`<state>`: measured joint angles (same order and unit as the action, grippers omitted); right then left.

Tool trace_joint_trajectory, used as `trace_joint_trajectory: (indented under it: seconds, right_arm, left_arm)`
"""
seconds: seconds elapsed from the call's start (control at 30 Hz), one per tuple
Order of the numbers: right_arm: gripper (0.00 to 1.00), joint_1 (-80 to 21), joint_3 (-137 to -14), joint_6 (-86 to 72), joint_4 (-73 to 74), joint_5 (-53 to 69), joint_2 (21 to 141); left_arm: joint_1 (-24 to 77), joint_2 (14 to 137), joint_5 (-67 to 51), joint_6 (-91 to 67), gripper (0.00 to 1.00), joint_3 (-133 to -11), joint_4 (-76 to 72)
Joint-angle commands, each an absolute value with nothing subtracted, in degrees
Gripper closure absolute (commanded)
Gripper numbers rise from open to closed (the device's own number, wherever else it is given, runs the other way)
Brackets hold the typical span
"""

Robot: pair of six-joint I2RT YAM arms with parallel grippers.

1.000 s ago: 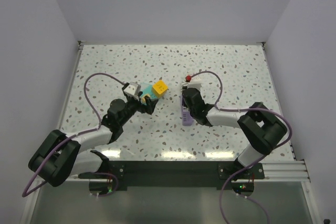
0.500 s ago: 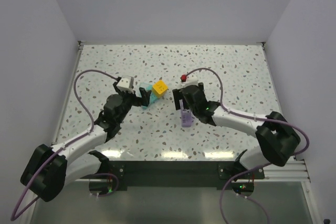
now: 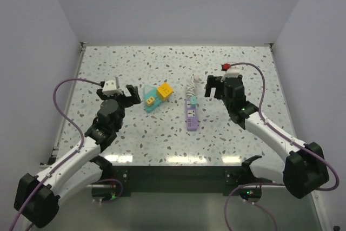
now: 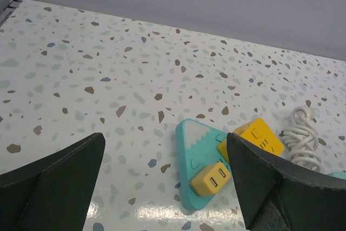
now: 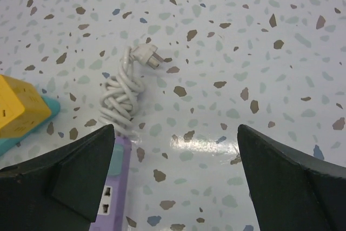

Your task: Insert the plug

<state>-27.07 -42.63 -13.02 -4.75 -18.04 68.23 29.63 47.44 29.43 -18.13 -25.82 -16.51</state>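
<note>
Clearly, both pincers stand wide and empty: left gripper point(image 3: 117, 93) middle left, right gripper point(image 3: 223, 86) right of centre. The teal plug stands lower left in the right wrist view, in the power strip point(image 5: 111, 209).

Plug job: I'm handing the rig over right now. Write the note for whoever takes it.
Left pincer: open, empty, left of the teal socket block.
Right pincer: open, empty, right of the purple power strip.
White cord: coiled at the strip's far end, its plug loose on the table, in no socket.
Small yellow plug sits on the teal block, yellow cube beside it; whether it is fully seated, cannot tell.
Left: nothing to insert; the teal plug is already in the strip.
</note>
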Motion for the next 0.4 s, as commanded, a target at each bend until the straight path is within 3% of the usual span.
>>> trace_joint_trajectory:
  seconds: [0.0,0.37]
  right_arm:
    - [0.01,-24.35,-40.26,-13.44,-7.55,-13.63,64.61]
    - [0.01,-17.67,-34.63,-16.61,-9.32,-9.49,57.75]
  left_arm:
    - [29.27,45.97,34.98,-19.51,0.0,-28.82,-12.75]
    - [29.27,46.76,36.21,-18.54,0.0,-31.46,-10.72]
